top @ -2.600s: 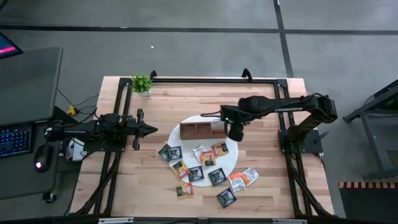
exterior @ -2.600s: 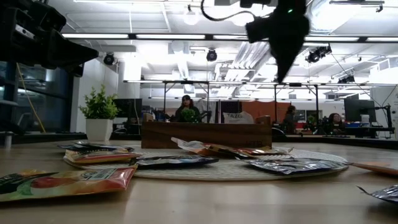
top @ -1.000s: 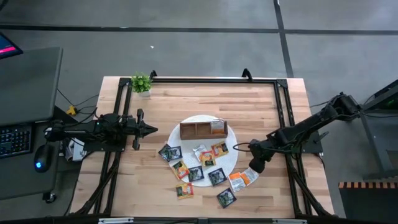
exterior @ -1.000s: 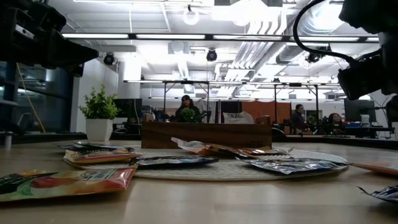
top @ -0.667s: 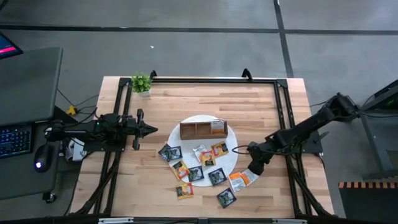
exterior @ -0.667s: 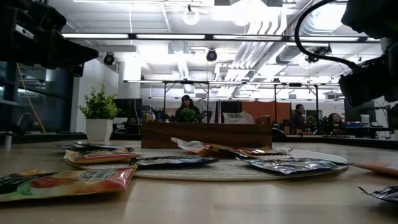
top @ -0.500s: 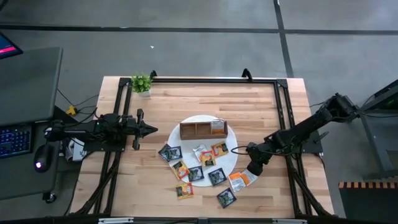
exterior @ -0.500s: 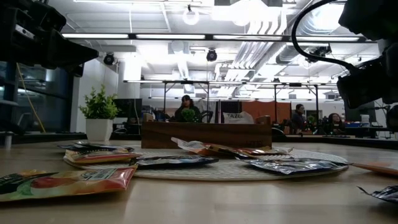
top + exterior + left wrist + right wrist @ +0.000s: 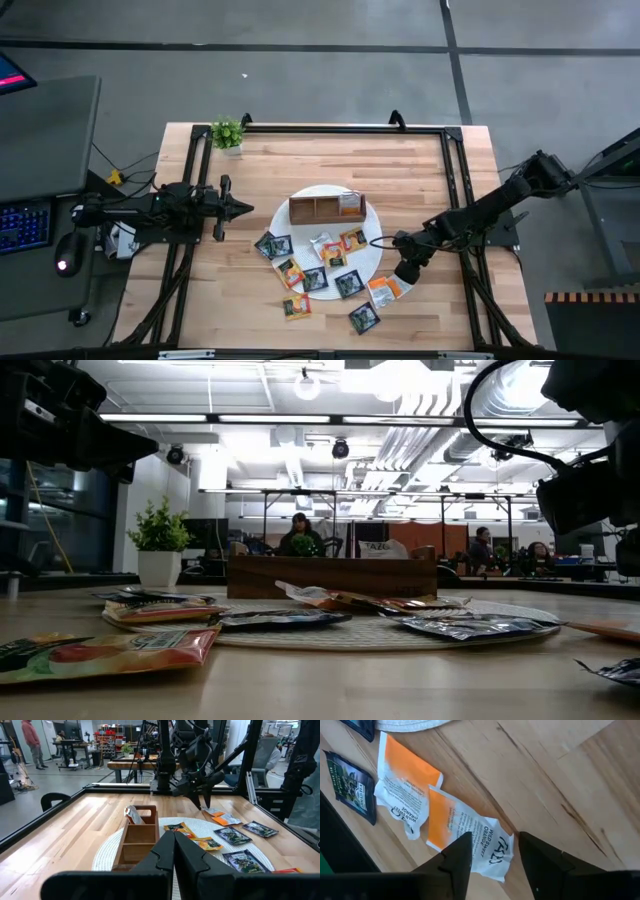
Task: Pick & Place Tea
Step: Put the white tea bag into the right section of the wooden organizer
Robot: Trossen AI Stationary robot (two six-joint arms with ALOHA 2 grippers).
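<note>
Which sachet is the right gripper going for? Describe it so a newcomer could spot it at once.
Start at the round white mat mid-table, then look just off its edge on the right arm's side, under the open right gripper. Two white-and-orange sachets lie there on bare wood; it is the outer sachet, lying between the fingers in the wrist view.

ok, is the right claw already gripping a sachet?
No. The right claw hangs open above a white-and-orange sachet lying flat on the table, nothing between its fingers.

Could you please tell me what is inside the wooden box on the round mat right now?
The wooden box holds one white-and-orange tea sachet, standing up in the end compartment nearest the right arm. The other compartments look empty, though the box walls hide parts of their floors.
</note>
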